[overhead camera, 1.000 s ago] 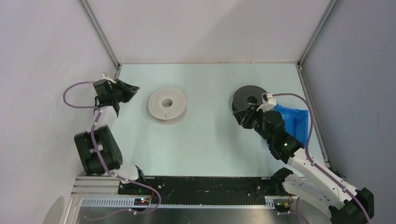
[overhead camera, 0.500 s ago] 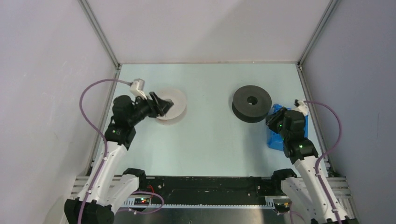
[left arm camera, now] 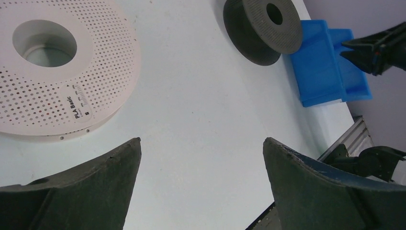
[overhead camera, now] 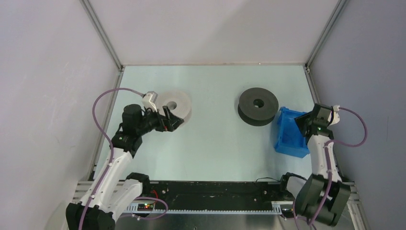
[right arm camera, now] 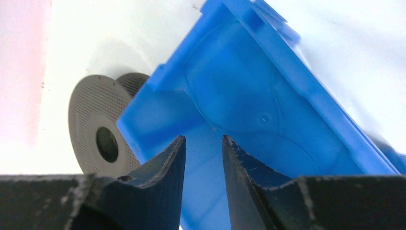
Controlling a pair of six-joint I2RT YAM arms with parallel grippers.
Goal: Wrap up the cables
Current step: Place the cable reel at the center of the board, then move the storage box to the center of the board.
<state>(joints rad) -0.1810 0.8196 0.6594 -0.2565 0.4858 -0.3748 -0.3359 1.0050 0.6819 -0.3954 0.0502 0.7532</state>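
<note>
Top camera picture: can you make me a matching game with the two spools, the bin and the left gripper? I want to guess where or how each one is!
Things:
1. white spool
2. dark grey spool
3. blue bin
4. left gripper

Clues:
A. lying flat, right of the middle
B. wide open, holding nothing
C. furthest to the right
D. lying flat on the left side

Pairs: 1-D, 2-A, 3-C, 4-B
</note>
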